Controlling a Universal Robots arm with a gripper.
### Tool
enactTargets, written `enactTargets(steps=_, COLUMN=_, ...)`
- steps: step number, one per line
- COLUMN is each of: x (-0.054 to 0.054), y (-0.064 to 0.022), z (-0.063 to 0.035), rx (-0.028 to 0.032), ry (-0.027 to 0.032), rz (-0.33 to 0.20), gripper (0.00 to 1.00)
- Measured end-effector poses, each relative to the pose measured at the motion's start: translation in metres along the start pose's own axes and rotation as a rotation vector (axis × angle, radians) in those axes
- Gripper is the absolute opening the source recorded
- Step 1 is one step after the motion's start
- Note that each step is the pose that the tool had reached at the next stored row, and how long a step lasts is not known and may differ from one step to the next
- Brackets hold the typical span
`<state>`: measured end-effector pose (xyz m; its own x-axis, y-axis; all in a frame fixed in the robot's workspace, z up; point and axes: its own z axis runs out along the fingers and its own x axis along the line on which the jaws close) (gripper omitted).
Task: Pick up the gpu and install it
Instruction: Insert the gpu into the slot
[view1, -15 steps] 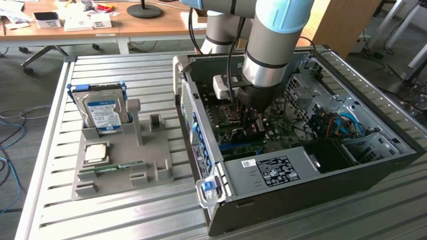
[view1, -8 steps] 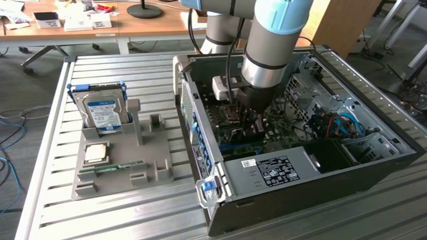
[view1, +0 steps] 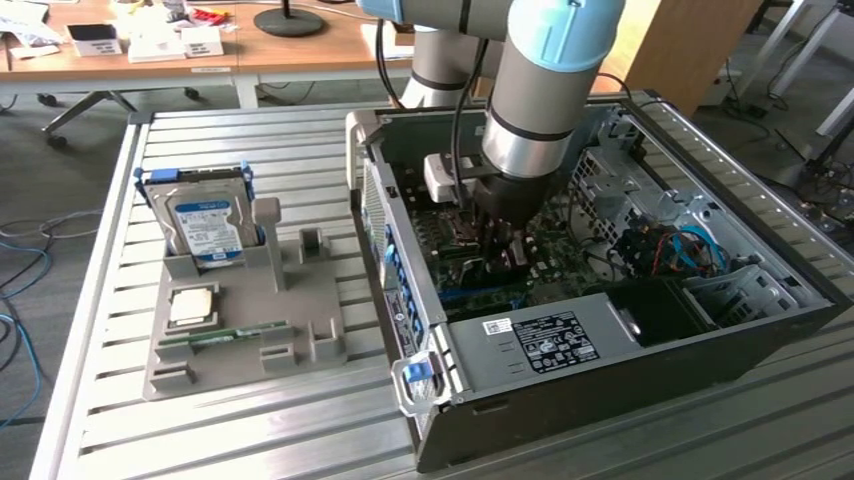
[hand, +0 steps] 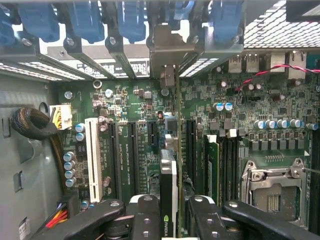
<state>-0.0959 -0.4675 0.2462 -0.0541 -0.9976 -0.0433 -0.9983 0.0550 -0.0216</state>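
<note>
GPU (hand: 170, 185), a flat green circuit-board card seen edge-on, sits clamped between the black fingers of the tool (hand: 169, 220), held upright over the green motherboard (hand: 130, 100) inside the open black computer case (view1: 694, 340). Beside the case, on the slatted metal tabletop (view1: 267, 440), a grey holder tray (view1: 320, 300) carries a silver hard drive with a blue-white label (view1: 203, 225).

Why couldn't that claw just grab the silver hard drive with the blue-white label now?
Probably couldn't: the claw is down inside the computer case, gripping the green graphics card, while the hard drive stands outside.
</note>
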Motion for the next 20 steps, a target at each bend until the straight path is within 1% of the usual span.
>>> enactTargets(steps=6, x=0.0001, y=0.0001, z=0.0006, rx=-0.0001, ry=0.0006, rz=0.000, gripper=0.27)
enactTargets(steps=18, x=0.0001, y=0.0006, z=0.0013, rx=-0.0008, ry=-0.0004, rz=0.001, gripper=0.27)
enactTargets(steps=19, x=0.0001, y=0.0005, z=0.0012, rx=0.0001, ry=-0.0001, rz=0.001, gripper=0.27)
enactTargets(steps=20, x=0.0001, y=0.0004, z=0.0012, rx=0.0002, ry=-0.0002, rz=0.000, gripper=0.33)
